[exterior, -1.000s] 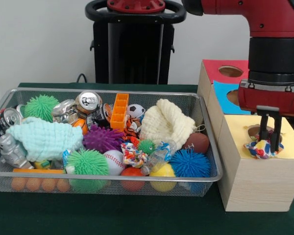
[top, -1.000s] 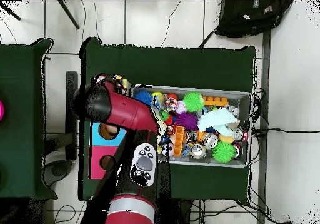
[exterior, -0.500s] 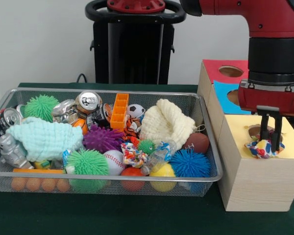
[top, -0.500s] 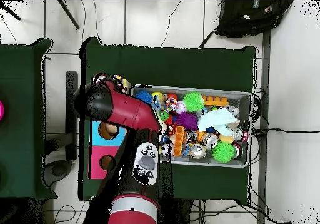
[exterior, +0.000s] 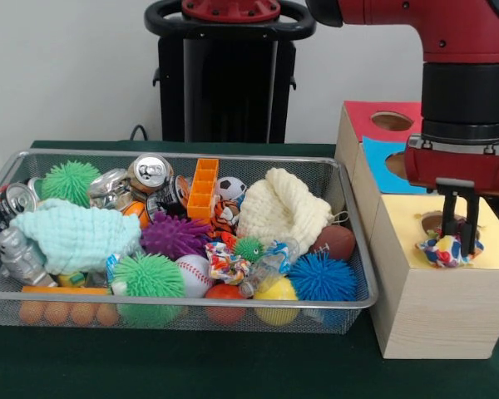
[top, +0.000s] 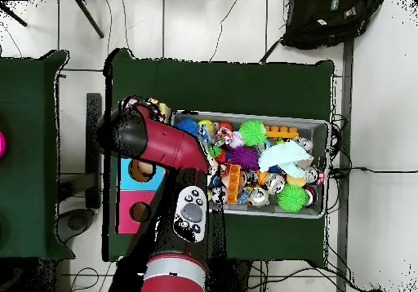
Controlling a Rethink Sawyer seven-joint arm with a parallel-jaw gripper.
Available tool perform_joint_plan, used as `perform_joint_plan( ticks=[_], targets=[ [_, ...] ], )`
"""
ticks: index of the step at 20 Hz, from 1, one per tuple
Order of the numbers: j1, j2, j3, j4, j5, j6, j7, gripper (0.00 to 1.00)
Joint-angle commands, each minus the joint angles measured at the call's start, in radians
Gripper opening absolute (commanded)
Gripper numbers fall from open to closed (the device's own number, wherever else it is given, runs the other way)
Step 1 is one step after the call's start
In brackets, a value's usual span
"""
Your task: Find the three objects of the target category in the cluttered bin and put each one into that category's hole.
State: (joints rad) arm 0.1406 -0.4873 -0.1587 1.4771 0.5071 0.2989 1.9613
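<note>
The wire mesh bin (exterior: pixel 176 301) fills the left of the front view, packed with toys; it also shows in the overhead view (top: pixel 245 116). The yellow-surround hole (exterior: pixel 433 221) tops the nearest pale wooden box (exterior: pixel 437 312) at the right. My gripper (exterior: pixel 457 246) hangs at a slight tilt over the yellow card, just in front of the hole. It is shut on a knotted multicoloured rag toy (exterior: pixel 443 252) whose underside touches the card. In the overhead view my arm (top: pixel 163 146) hides the gripper and the yellow box.
Blue-surround (exterior: pixel 384 162) and red-surround (exterior: pixel 391 121) holes stand behind the yellow one. The bin holds spiky balls (exterior: pixel 320 277), crushed cans (exterior: pixel 150 172), a cream knit cloth (exterior: pixel 281 206), a mint cloth (exterior: pixel 75 235), an orange block (exterior: pixel 203 188), a baseball (exterior: pixel 195 274) and another rag toy (exterior: pixel 224 263).
The gripper and the rag toy have stayed in place over the yellow card; the bin's contents have not moved.
</note>
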Motion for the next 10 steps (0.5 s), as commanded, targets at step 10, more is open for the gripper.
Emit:
perform_joint_plan(
  ticks=[10],
  targets=[
    [0.044, 0.105, 0.074, 0.231, -0.016, 0.339, 0.212, 0.0]
  ],
)
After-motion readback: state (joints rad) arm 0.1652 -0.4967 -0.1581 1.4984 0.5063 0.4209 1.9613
